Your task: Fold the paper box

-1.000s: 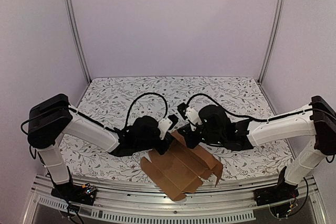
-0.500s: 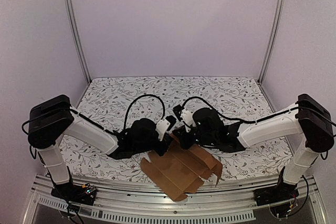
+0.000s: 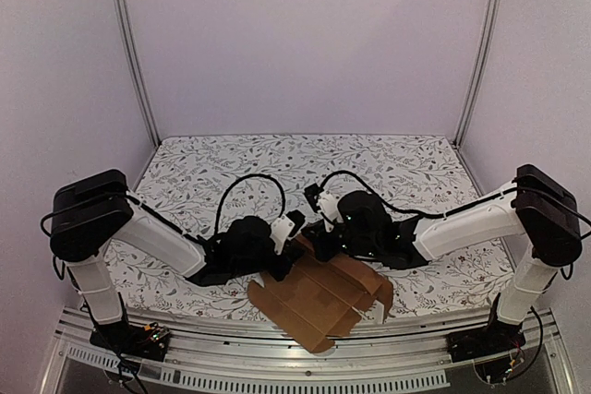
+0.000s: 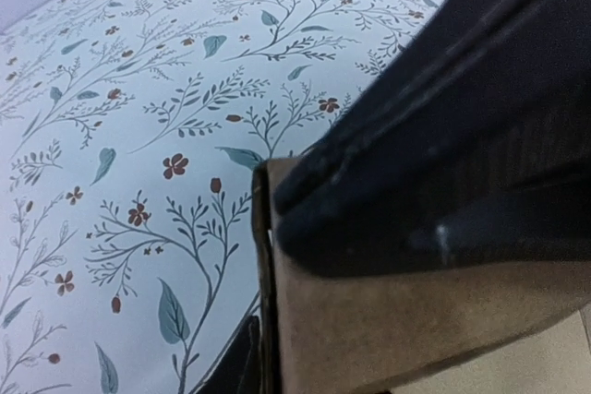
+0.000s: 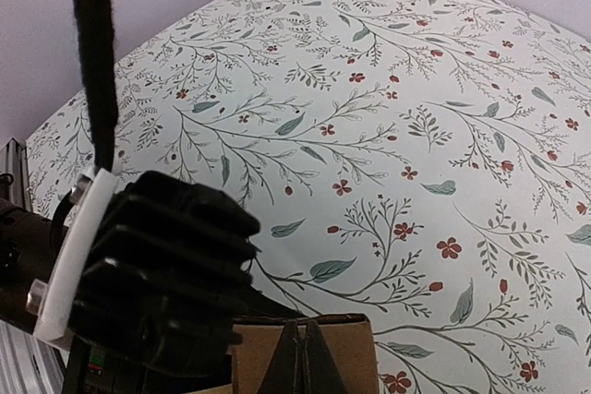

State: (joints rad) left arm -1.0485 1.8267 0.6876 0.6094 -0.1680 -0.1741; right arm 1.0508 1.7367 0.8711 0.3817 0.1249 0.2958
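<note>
Both my arms reach low over the table (image 3: pixel 277 159), meeting at the far edge of the paper box (image 3: pixel 319 300), which lies opened out near the front rail. My right gripper (image 3: pixel 320 228) is closed at a flap. My left gripper (image 3: pixel 294 228) straddles the cardboard edge, but I cannot tell its grip. My right arm has pushed further left than a second ago.

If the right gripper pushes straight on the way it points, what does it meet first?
The right gripper is shut on the box edge, so that cardboard comes first; past it, probably the flowered tablecloth. The left arm looks off to the left of that line.
</note>
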